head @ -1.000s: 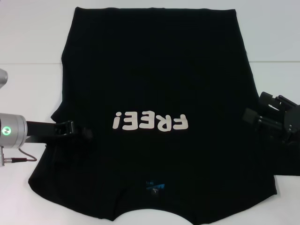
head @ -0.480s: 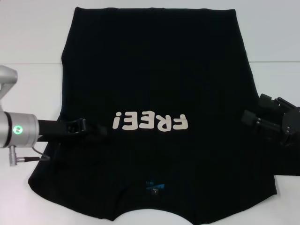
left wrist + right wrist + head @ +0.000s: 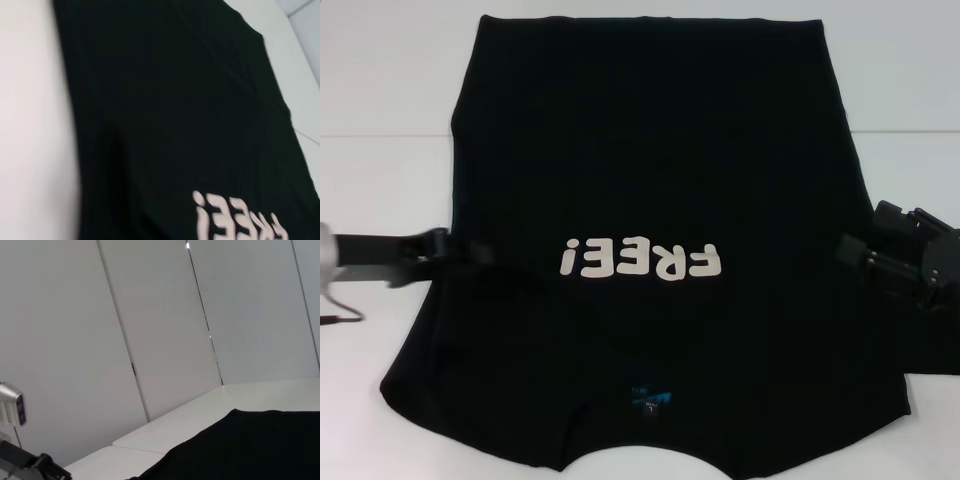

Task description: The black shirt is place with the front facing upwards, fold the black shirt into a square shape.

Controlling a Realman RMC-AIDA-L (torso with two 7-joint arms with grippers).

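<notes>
Over the last second the left gripper [image 3: 470,252] reached inward, then retreated to the large black cloth shirt [image 3: 650,150]'s edge; finger state unclear. The left sleeve is already folded inward.

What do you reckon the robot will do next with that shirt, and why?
Probably the left gripper draws away left, off the shirt, as the left sleeve is already folded in. The black shirt lies flat, print up, with that gripper low over its left side and the right gripper waiting at the right edge. That is only a guess.
</notes>
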